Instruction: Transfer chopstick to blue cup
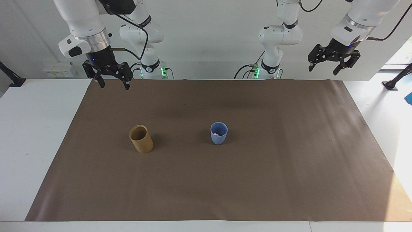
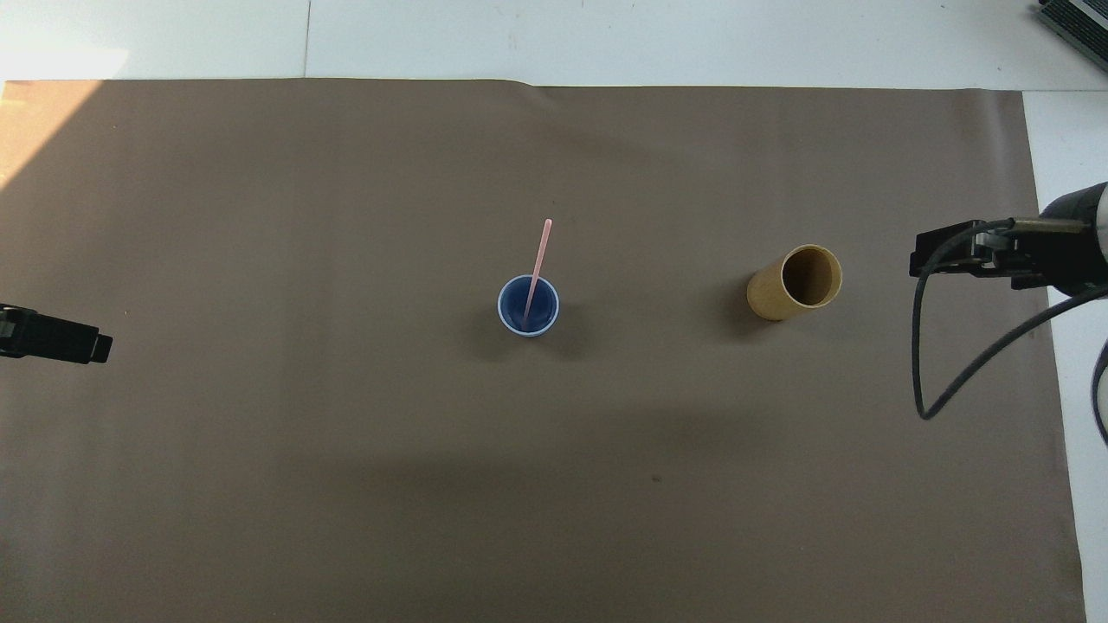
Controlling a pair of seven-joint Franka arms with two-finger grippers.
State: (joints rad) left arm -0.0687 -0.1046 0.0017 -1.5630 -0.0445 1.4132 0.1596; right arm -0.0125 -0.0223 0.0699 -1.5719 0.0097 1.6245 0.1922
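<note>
The blue cup [image 1: 219,137] [image 2: 512,305] stands upright near the middle of the brown mat. The pale pink chopstick [image 2: 540,258] stands in it, leaning on the rim with its upper half sticking out; in the facing view only a pink bit [image 1: 216,133] shows inside the cup. My right gripper [image 1: 114,85] hangs open and holds nothing, high over the mat, toward the right arm's end. My left gripper [image 1: 323,70] waits open and holds nothing, raised over the mat's edge at the left arm's end.
A tan cylindrical cup [image 1: 141,139] [image 2: 796,281] stands upright beside the blue cup, toward the right arm's end of the table. The brown mat [image 1: 257,180] covers most of the white table. A black cable [image 2: 917,346] loops down from the right arm.
</note>
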